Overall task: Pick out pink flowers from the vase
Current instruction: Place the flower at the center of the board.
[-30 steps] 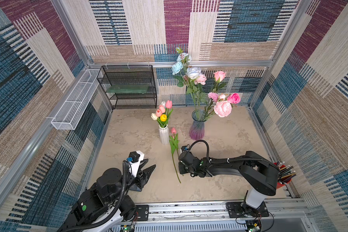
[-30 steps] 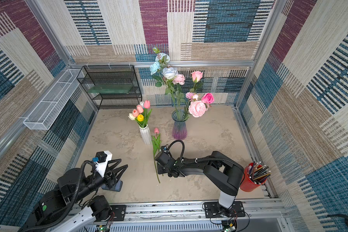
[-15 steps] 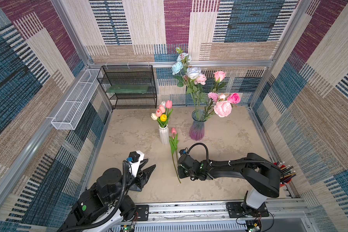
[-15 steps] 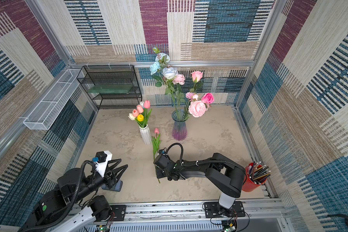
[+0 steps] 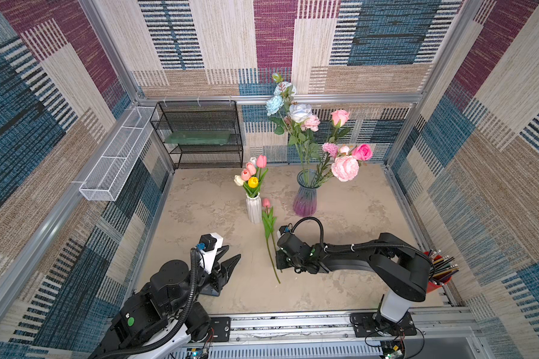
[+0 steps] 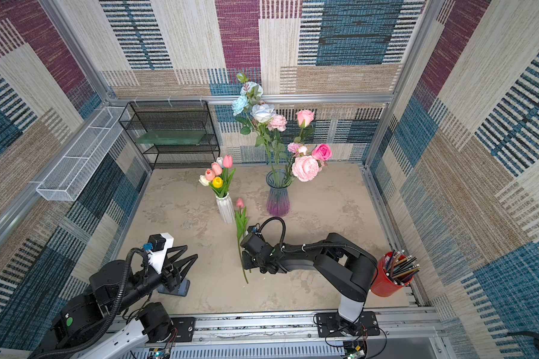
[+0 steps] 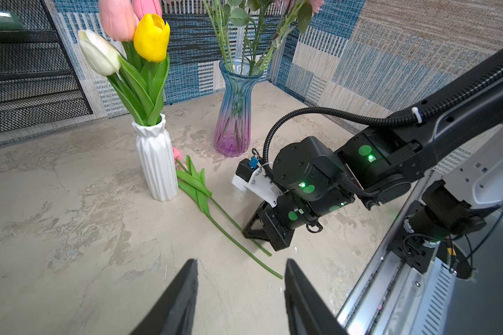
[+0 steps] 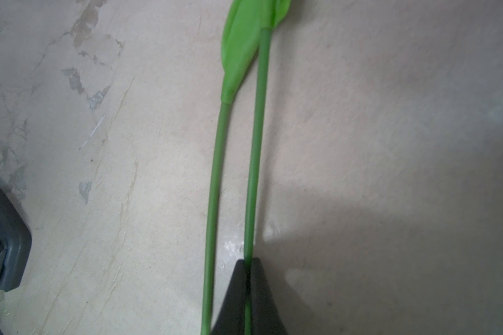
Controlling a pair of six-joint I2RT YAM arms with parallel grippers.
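My right claw (image 8: 248, 262) is clamped tight on a green stem (image 8: 254, 162) that lies flat on the worktop (image 8: 389, 116), fingertips low against the surface. A second stem (image 8: 214, 188) lies just beside it, nearly parallel and outside the grip. Both run back toward the white vase (image 5: 253, 209), where a pink tulip head (image 5: 265, 202) rests on the worktop beside the vase's foot; I cannot tell which stem it crowns. Pink tulips (image 5: 251, 169) stand in that vase with a yellow tulip (image 5: 253, 181) and a white tulip (image 5: 239, 180). Near it, the glass vase (image 5: 305, 199) holds pink roses (image 5: 362, 151), a big pink peony (image 5: 344, 167) and pale blue and white blooms (image 5: 274, 105). My left claw (image 7: 241, 262) hangs half open with nothing in it, at the front of the worktop, well apart from the flowers.
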